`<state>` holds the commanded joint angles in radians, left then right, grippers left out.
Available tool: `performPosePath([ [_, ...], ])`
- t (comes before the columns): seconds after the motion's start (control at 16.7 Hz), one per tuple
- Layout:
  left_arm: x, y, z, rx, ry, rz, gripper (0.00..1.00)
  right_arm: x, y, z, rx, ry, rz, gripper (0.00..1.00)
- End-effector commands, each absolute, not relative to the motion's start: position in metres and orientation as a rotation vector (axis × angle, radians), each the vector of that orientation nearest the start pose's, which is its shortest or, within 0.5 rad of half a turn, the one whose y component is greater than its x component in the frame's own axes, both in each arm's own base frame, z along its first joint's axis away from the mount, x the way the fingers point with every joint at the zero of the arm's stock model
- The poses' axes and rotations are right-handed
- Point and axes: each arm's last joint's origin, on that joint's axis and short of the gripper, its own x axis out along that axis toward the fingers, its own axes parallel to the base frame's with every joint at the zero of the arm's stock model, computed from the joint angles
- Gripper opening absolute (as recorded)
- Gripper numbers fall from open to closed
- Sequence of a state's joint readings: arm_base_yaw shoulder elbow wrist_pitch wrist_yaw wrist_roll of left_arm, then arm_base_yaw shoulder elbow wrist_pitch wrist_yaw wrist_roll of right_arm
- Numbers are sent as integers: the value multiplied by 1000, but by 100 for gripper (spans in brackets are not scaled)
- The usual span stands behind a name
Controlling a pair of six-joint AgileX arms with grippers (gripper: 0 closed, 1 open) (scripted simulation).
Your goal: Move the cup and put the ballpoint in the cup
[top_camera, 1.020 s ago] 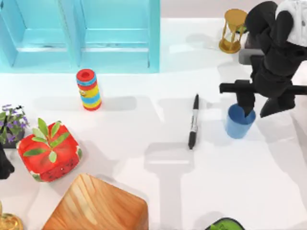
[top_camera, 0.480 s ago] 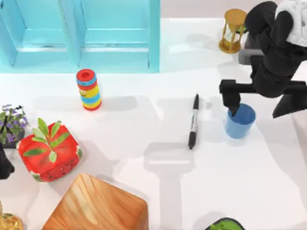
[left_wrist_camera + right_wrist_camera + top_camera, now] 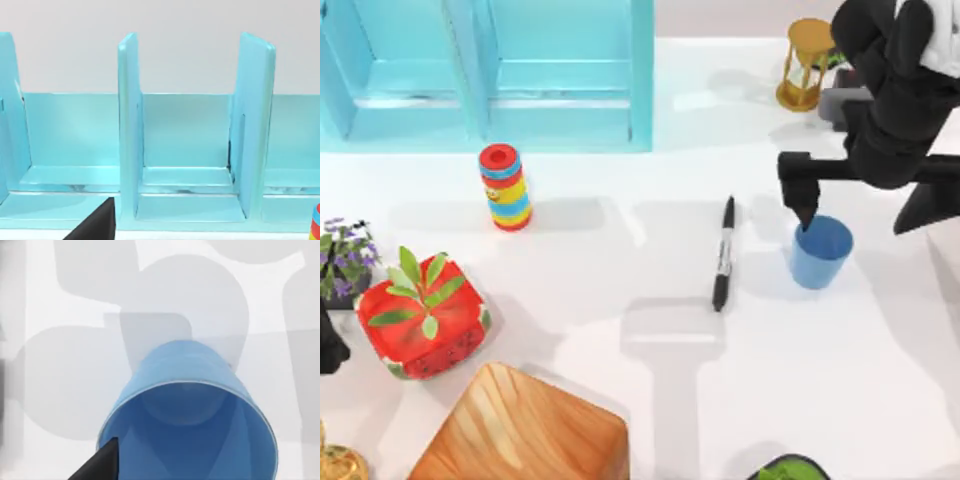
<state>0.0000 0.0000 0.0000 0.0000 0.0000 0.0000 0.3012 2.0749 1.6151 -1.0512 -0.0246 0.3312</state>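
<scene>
The light-blue cup (image 3: 820, 252) stands upright on the white table, right of centre. In the right wrist view the cup (image 3: 190, 405) shows its open mouth from close up. My right gripper (image 3: 868, 203) hovers open just behind and above the cup. One finger (image 3: 803, 197) hangs over the rim's left side, the other (image 3: 930, 205) is well off to the right, and neither touches the cup. The black ballpoint (image 3: 723, 253) lies flat a short way left of the cup. My left gripper (image 3: 328, 345) is parked at the table's left edge, open and holding nothing.
A striped cylinder (image 3: 505, 187) stands left of centre before a turquoise shelf (image 3: 490, 70). An hourglass (image 3: 805, 63) is at the back right. A red planter (image 3: 420, 315), a purple flower pot (image 3: 342, 260) and a wooden block (image 3: 520, 430) fill the front left.
My right gripper has opened, let go of the cup, and drawn back toward the rear. The cup stays standing on the table. The ballpoint has not moved.
</scene>
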Motion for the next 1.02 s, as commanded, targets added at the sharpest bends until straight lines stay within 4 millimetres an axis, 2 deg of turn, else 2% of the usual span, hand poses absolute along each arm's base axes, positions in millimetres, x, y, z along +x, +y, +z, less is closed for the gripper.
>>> performPosePath([
  [0.12,106,-1,160,0,0,0,100,391,127,200,49,1527,16,100],
  [0.24,106,-1,160,0,0,0,100,394,128,232,48,1525,18,100],
  [0.42,106,-1,160,0,0,0,100,389,127,280,47,1521,19,100],
  [0.54,106,-1,160,0,0,0,100,384,125,302,46,1517,23,100],
  [0.66,106,-1,160,0,0,0,100,380,125,312,47,1515,27,100],
  [1.02,106,-1,160,0,0,0,100,382,129,310,46,1521,20,100],
])
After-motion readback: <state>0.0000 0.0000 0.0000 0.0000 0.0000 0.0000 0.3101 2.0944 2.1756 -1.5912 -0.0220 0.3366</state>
